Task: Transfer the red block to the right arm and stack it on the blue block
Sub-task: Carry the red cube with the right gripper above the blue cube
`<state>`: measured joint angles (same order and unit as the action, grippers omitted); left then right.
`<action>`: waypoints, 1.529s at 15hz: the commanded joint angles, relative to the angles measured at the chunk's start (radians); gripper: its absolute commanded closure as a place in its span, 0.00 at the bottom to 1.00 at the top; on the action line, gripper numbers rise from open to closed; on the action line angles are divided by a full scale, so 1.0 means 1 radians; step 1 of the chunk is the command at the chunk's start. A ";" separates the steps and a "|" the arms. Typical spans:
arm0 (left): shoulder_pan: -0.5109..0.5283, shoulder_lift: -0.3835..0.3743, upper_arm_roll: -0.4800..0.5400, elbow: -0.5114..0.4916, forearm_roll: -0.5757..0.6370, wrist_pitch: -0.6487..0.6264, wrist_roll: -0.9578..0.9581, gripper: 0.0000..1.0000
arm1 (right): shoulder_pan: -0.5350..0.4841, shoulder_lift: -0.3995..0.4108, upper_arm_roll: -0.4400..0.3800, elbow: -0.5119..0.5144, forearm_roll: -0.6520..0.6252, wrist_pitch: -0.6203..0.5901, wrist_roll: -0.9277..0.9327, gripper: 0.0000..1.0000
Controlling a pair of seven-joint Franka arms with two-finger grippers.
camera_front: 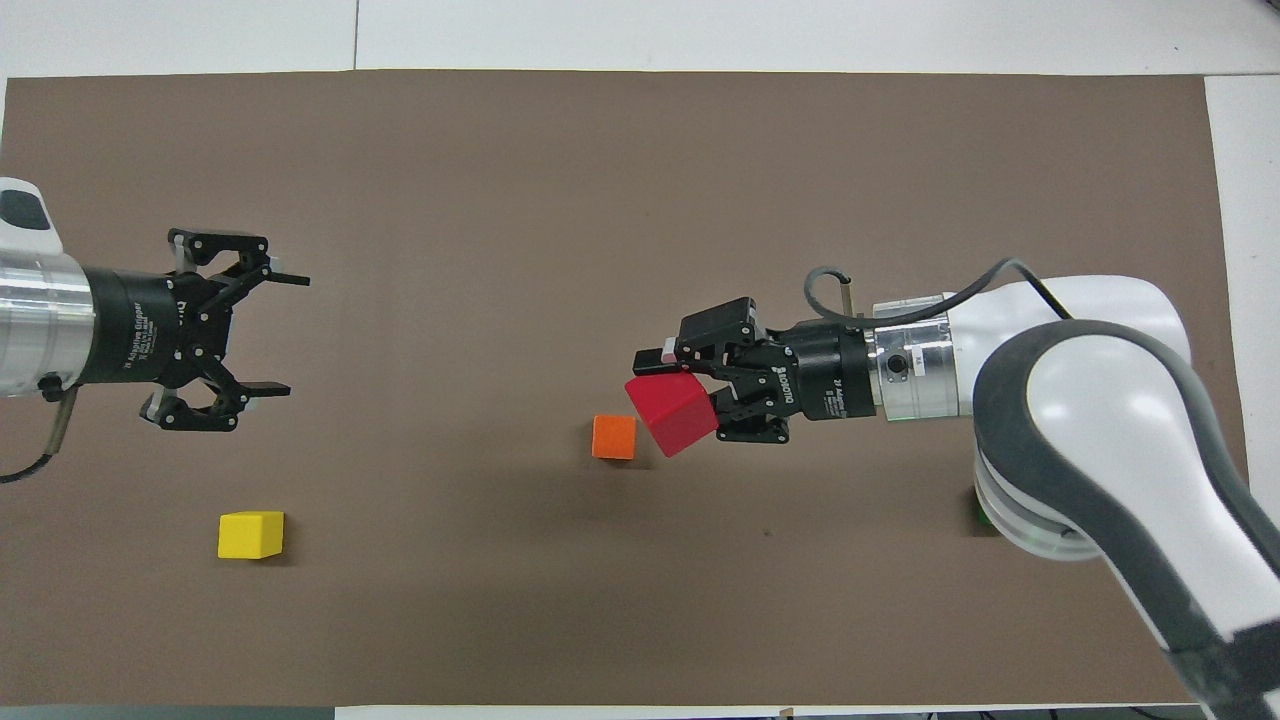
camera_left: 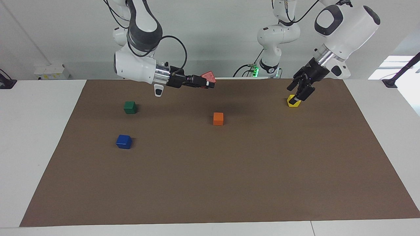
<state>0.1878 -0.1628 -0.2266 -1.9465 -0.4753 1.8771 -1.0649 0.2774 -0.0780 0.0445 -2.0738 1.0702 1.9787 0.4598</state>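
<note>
My right gripper [camera_left: 208, 82] is shut on the red block [camera_left: 209, 77] and holds it tilted, high over the mat near the orange block. In the overhead view the red block [camera_front: 672, 412] sits between the fingers of the right gripper [camera_front: 690, 395]. The blue block [camera_left: 123, 141] sits on the mat toward the right arm's end, farther from the robots than the green block. In the overhead view it is hidden under the right arm. My left gripper [camera_left: 295, 94] is open and empty in the air over the yellow block's area. It also shows in the overhead view [camera_front: 290, 335].
An orange block [camera_left: 218, 118] [camera_front: 614, 437] lies mid-mat. A green block [camera_left: 130, 107] lies near the right arm's base. A yellow block [camera_left: 293, 103] [camera_front: 250, 534] lies toward the left arm's end. A brown mat [camera_left: 229, 183] covers the table.
</note>
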 commanded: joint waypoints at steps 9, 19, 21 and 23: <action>0.073 0.058 -0.013 0.155 0.303 -0.188 0.494 0.00 | -0.257 0.024 -0.003 0.029 -1.062 0.040 -0.300 1.00; 0.047 0.063 -0.026 0.181 0.461 -0.206 0.654 0.00 | -0.369 0.020 0.000 -0.135 -1.300 0.584 -0.484 1.00; 0.018 0.066 -0.025 0.193 0.492 -0.230 0.703 0.00 | -0.369 0.011 0.000 -0.210 -1.294 0.729 -0.452 1.00; 0.015 0.086 -0.026 0.246 0.491 -0.281 0.793 0.00 | -0.366 0.003 0.002 -0.261 -1.294 0.827 -0.390 1.00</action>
<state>0.2215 -0.1136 -0.2580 -1.7768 -0.0164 1.6686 -0.3448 -0.0700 -0.0376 0.0281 -2.2589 -0.2081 2.7198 0.0126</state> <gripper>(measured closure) 0.000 0.432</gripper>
